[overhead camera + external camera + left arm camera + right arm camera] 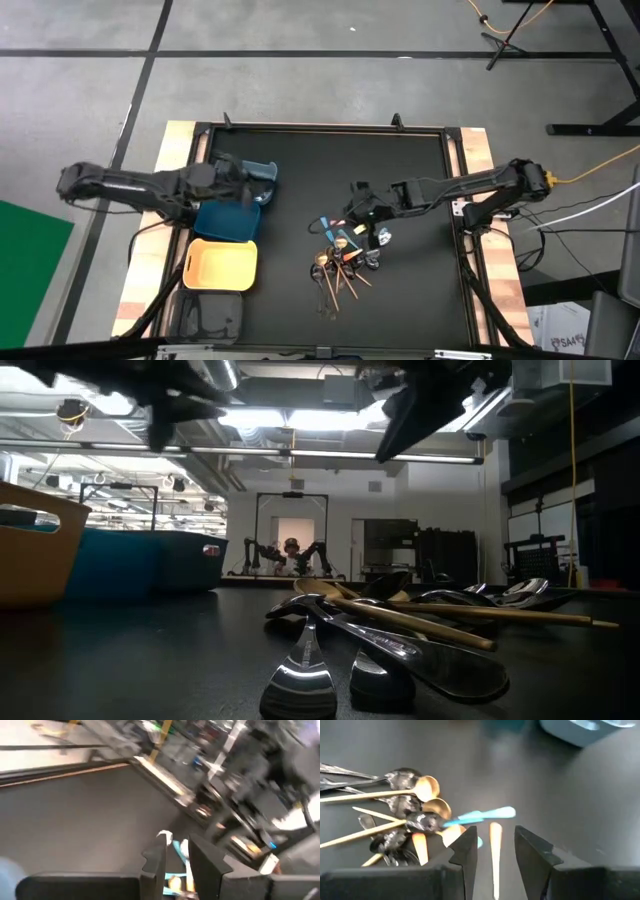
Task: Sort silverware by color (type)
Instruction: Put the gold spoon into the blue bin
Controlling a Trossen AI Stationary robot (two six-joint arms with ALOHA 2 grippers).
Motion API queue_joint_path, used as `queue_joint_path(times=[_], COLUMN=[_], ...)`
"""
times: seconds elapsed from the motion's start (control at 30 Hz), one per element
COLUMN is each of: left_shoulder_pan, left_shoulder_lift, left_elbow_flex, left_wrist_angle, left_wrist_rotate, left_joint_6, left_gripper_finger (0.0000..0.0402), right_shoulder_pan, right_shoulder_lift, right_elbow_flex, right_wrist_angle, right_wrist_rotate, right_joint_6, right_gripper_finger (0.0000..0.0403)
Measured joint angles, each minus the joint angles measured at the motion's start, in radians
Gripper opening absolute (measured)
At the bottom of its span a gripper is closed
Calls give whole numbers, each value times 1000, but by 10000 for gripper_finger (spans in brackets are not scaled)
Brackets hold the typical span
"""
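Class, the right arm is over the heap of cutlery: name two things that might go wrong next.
1. The right gripper has open fingers around a pale orange handle that lies close to the light blue utensil; both might lift together.
2. The tangled pile of gold and dark spoons overlaps, so pulling one piece may scatter the others.

We're in a robotics lab: exposed ceiling ducts (300,395) and strip lights (290,418) overhead, another two-armed robot rig (290,552) standing in the background, dark equipment racks (440,555) along the wall, yellow cable (600,160) trailing across taped concrete floor (300,70).
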Motion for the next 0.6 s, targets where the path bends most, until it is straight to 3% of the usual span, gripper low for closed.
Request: queue_joint_path(times=[0.33,0.6], left_shoulder_pan=[-144,-203], left_shoulder_lift=[396,650], left_elbow_flex=[8,193], left_wrist_angle=[487,534], left_wrist_rotate=[76,146], left_joint_6=[122,218], left_gripper_finger=[73,73], right_shoulder_pan=[0,0], right_shoulder_lift=[-182,-251], right_elbow_flex=[0,0], right_wrist_angle=[-120,-194], right_wrist_rotate=[19,24], right_joint_6=[0,-1], right_gripper_finger=[119,119])
